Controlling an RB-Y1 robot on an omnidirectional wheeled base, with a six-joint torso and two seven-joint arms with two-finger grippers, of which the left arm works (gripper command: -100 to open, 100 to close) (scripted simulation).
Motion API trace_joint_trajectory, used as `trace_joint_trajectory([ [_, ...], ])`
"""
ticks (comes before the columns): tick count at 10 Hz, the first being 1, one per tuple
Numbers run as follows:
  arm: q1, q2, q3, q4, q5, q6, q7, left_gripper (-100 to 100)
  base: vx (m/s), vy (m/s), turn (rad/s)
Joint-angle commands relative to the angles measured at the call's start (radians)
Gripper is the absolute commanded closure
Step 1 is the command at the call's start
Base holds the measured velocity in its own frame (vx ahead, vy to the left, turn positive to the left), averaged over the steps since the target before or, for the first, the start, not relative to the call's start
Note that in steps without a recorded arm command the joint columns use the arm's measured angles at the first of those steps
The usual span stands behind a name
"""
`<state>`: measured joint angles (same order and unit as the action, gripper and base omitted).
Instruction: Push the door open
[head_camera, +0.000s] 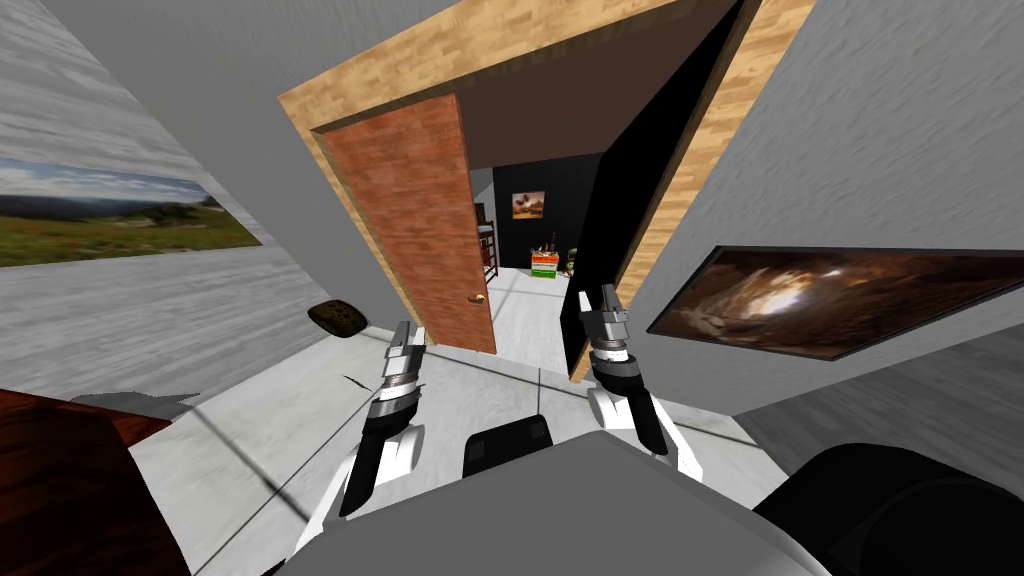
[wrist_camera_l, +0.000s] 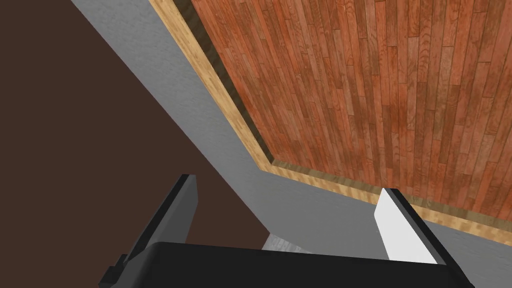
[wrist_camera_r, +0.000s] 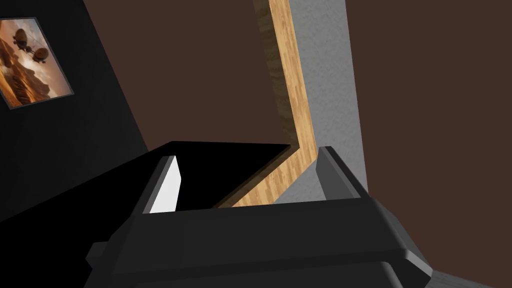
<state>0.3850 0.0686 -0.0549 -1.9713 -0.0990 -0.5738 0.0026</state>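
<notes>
**Subject.** A reddish-brown, plank-faced wooden door hangs on the robot's left side of a light wooden door frame.

**Condition.** The door stands partly open. Its free edge carries a small round brass-coloured knob and is well clear of the opposite jamb. The gap shows a pale floor and a further room, with a black area along the right of the opening.

**Left pincer**. It sits low, just in front of the door's lower face and near the hinge edge. The left wrist view shows its fingers spread wide with nothing between them. They point up towards the panel and the frame's upper corner. Contact with the panel cannot be confirmed.

**Right pincer**. It is held before the gap, close to the right-hand jamb. Its fingers are parted and empty, and the light wooden jamb lies ahead of them.

**Assessment.** The task appears part done, since the latch is free and the leaf has swung inward. The outstanding work is a further push on the face, best made near the knob edge, until the doorway is fully clear. The left pincer is judged the better placed for it.
</notes>
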Motion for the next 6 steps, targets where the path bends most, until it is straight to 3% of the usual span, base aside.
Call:
trace_joint_trajectory([
  [1,-0.011,0.0,-0.011,0.04,-0.001,-0.002,0.001,-100,0.094,0.054,-0.056],
  [6,-0.047,0.009,-0.033,0.18,0.006,-0.025,0.009,-100,0.093,0.048,-0.069],
])
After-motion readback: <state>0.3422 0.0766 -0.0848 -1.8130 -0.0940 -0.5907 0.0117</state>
